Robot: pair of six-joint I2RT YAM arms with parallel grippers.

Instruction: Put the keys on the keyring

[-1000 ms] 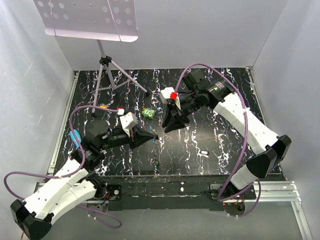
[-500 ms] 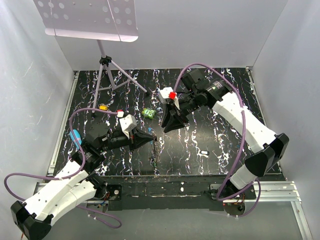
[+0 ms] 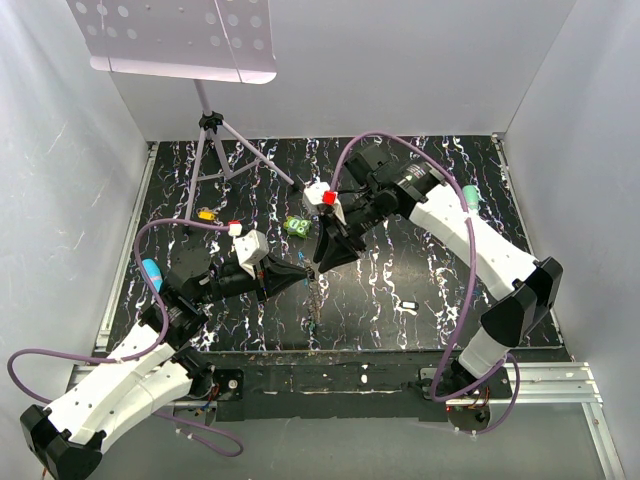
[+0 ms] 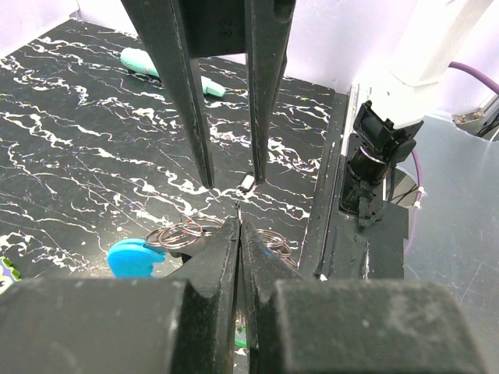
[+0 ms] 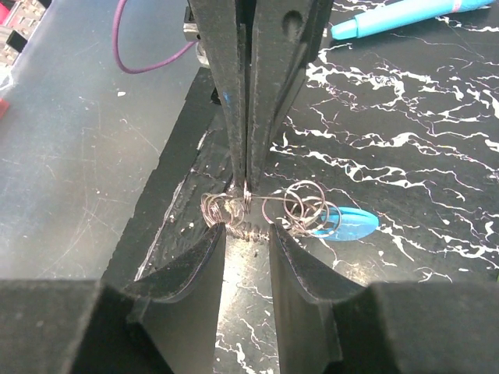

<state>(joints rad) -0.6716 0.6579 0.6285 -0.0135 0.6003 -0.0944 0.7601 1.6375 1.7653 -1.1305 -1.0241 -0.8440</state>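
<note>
Keyring (image 5: 300, 216) hung pinched at the tip of my left claw (image 5: 243, 185), whose fingers were pressed together on its wire. My right claw (image 5: 245, 238) stood spread apart, one finger on either side of that pinch, gripping nothing.

From my right wrist the bunch ran crosswise. It showed a knot of wire at the pinch, then loops, then the blue clip (image 5: 352, 226) at the right end, pointing away from the edge of the bench (image 3: 400, 260). My left wrist showed the same bunch from the other side. There the clip trailed out to the left of my shut fingers, with loops on both sides of them, and my right claw's two fingers came down from above.

Only the overhead view showed a thin strand running from the claw tips toward the near edge of the bench. The loops and clip were too small to make out there.

I counted one clip and at least three overlapping loops. Whether the bunch touched the bench I could not tell.

One teal marker (image 3: 470, 196) lay by my right arm, one blue marker (image 3: 152, 270) lay beside my left arm, and one green lump (image 3: 296, 227) sat just beyond the claws.
</note>
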